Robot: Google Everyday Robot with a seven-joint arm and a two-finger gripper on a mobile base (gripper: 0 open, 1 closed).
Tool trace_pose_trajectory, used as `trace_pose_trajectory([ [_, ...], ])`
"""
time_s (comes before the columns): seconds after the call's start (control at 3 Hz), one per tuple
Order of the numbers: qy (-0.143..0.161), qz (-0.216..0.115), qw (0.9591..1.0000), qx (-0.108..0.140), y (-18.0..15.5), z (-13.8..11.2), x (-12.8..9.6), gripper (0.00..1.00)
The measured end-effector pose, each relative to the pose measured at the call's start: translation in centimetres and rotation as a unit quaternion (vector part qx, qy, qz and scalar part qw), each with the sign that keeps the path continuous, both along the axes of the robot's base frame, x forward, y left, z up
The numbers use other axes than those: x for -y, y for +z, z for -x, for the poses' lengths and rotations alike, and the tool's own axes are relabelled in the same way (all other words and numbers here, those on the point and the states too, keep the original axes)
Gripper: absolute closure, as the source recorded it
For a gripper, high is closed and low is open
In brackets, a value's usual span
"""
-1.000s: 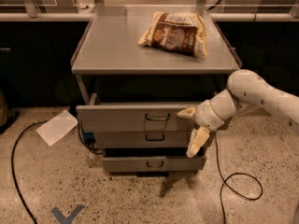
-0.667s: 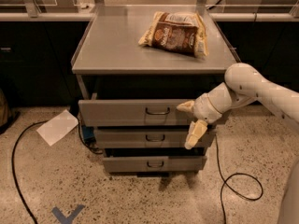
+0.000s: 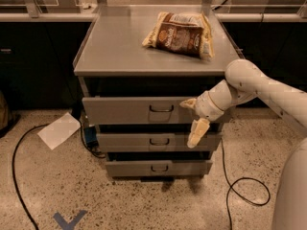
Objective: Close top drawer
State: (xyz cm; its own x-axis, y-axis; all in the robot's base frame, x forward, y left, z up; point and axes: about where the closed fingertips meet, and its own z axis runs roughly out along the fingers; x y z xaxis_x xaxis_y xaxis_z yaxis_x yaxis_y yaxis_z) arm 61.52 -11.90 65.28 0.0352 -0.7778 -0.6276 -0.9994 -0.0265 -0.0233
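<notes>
The top drawer [image 3: 129,110] is a wide grey metal front with a small wire loop handle [image 3: 161,109] at its centre. It sits under the cabinet top, with a wide dark gap showing above it. My gripper [image 3: 193,119] is at the right end of the drawer front. One pale finger [image 3: 188,103] lies against the front. The other finger [image 3: 197,132] hangs down over the middle drawer [image 3: 144,142]. The gripper is open and holds nothing.
A brown snack bag [image 3: 180,34] lies on the grey cabinet top [image 3: 115,47]. The bottom drawer [image 3: 134,168] is below. A white paper sheet [image 3: 59,130] and black cables [image 3: 17,176] lie on the speckled floor. A blue mark [image 3: 68,220] is at the bottom.
The top drawer has slid back toward the cabinet, but is still partly open. My gripper moved inward and to the left with the drawer front.
</notes>
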Motion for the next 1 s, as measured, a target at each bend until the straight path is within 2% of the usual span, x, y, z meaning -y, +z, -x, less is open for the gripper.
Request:
trace_pose_trajectory([
  [0.33,-0.004,0.003,1.0,-0.001,-0.5,-1.6,0.3,0.0],
  [0.67,-0.02,0.006,0.9997,0.011,-0.3,-3.6,1.4,0.0],
  [1.0,-0.02,0.006,0.9997,0.011,-0.3,-3.3,1.4,0.0],
])
